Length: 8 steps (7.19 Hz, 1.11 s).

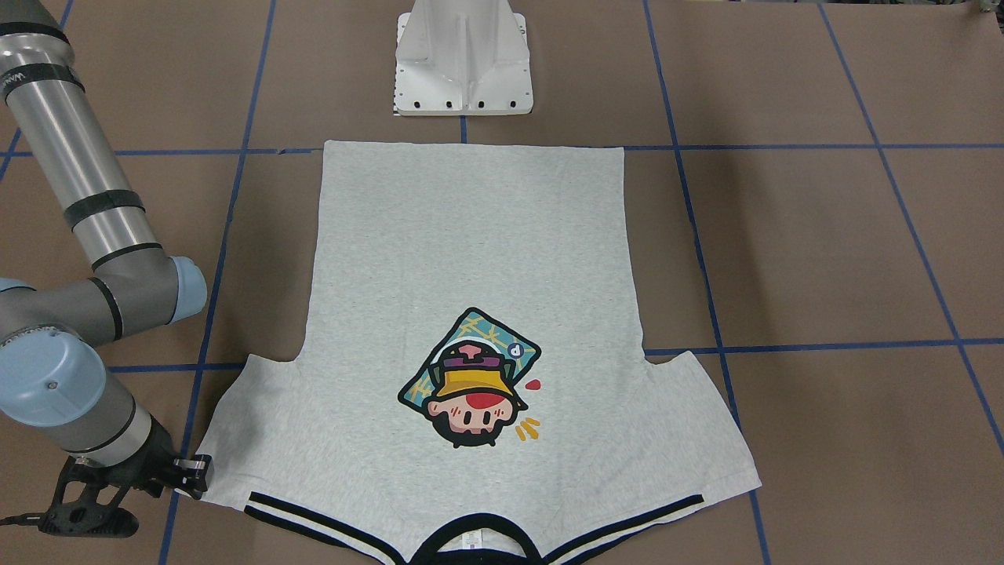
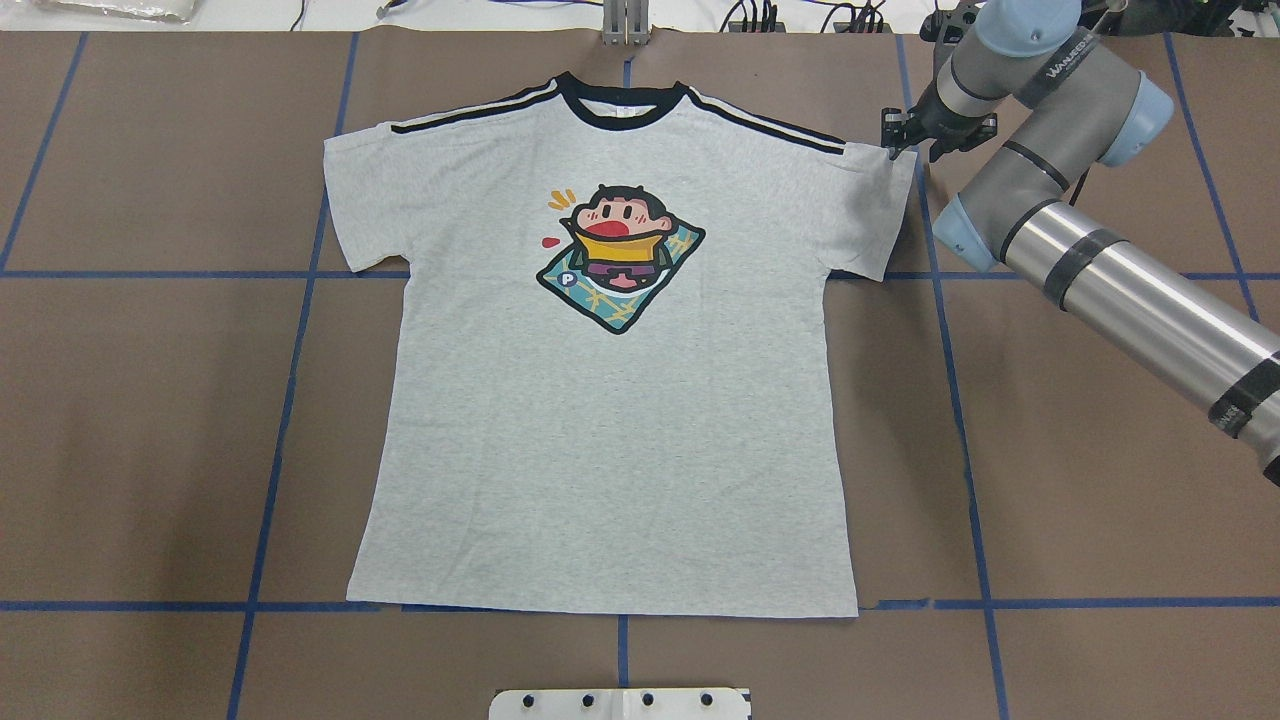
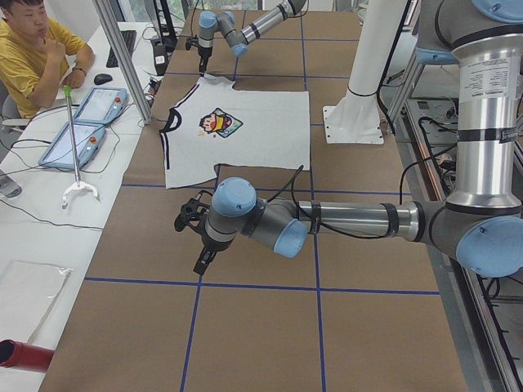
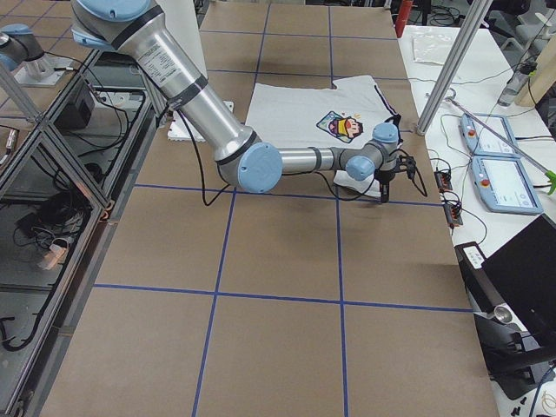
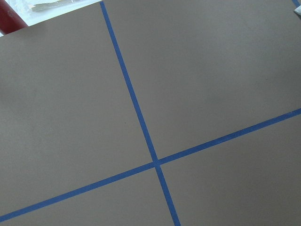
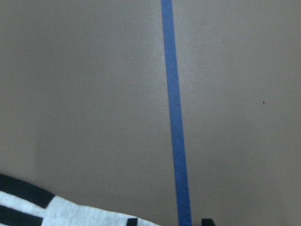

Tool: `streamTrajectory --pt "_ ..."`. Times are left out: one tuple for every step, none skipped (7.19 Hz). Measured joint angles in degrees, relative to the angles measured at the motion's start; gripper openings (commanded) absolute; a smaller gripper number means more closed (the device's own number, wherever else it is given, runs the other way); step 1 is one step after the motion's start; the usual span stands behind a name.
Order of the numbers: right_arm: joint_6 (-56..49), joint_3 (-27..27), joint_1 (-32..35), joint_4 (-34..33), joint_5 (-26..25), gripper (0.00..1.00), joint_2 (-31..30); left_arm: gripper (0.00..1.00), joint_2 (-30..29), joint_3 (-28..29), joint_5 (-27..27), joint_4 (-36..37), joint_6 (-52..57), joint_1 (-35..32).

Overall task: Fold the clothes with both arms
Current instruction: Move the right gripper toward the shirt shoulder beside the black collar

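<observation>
I'm seeing the T-shirt (image 2: pixel 600 430) lying flat, print up, on the bench (image 2: pixel 150 400), its collar pointing away from the pedestal (image 2: pixel 620 703). The right arm (image 2: pixel 1100 260) is reaching down at the shoulder corner of the sleeve on its own side, jaws parted, one tip at the hem. The left arm (image 3: pixel 351 219) is hanging over bare bench, well apart from the shirt; I cannot tell how its jaws are standing.

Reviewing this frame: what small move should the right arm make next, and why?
Probably ease the right gripper down and close it on the T-shirt at its sleeve corner. In the right wrist view the fingertips stand apart right at that edge. The shirt lies flat and unfolded, and nothing looks gripped yet.
</observation>
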Motion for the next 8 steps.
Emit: streamTrajectory --pt "0.0 0.01 -0.03 0.0 0.06 0.0 0.03 1.0 0.0 0.0 -0.02 -0.02 0.0 0.0" --pt "0.0 0.14 -0.06 0.0 0.12 0.0 0.06 1.0 0.0 0.0 -0.03 -0.01 0.0 0.01" --pt "0.0 0.57 -0.06 0.0 0.15 0.0 0.06 1.0 0.0 0.0 -0.03 0.03 0.0 0.05" --pt "0.05 1.36 -0.06 0.0 0.15 0.0 0.03 1.0 0.0 0.0 -0.04 0.05 0.0 0.06" --pt "0.26 2.47 -0.06 -0.02 0.2 0.0 0.01 1.0 0.0 0.0 -0.04 0.06 0.0 0.05" --pt "0.66 3.74 -0.29 -0.06 0.29 0.0 0.05 1.0 0.0 0.0 -0.04 0.06 0.0 0.06" --pt "1.53 4.69 -0.83 -0.1 0.39 0.0 0.56 1.0 0.0 -0.02 -0.04 0.06 0.0 0.07" --pt "3.68 5.1 -1.9 -0.17 0.4 0.0 1.98 1.0 0.0 -0.06 -0.04 0.04 0.0 0.09"
